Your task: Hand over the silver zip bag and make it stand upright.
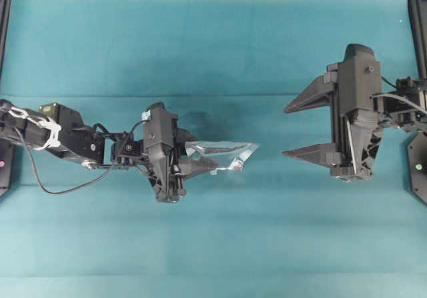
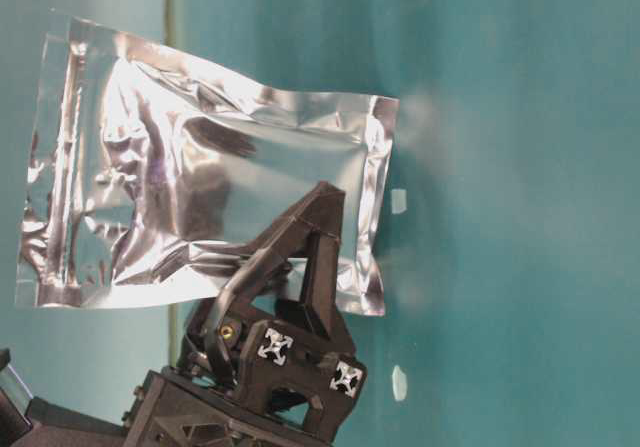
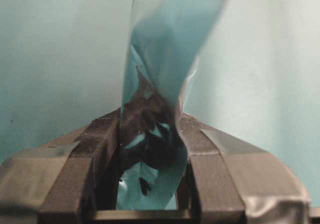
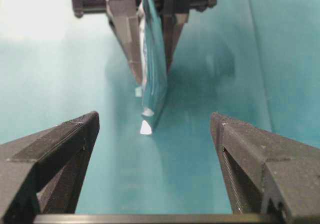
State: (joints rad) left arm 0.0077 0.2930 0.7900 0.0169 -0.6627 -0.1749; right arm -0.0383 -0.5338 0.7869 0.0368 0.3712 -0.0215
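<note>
- While the left gripper [image 1: 193, 167] pinches the bag [image 1: 223, 155] edge-on, treat it as light, floppy, slippery foil.
- Your right gripper [image 1: 308, 128] gapes, empty: take the free sealed edge facing it.

Left pincer [image 1: 203, 167] clamped, right pincer [image 1: 298, 130] agape

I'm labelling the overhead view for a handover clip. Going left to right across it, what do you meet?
left gripper → silver zip bag → bare teal table → right gripper
</note>
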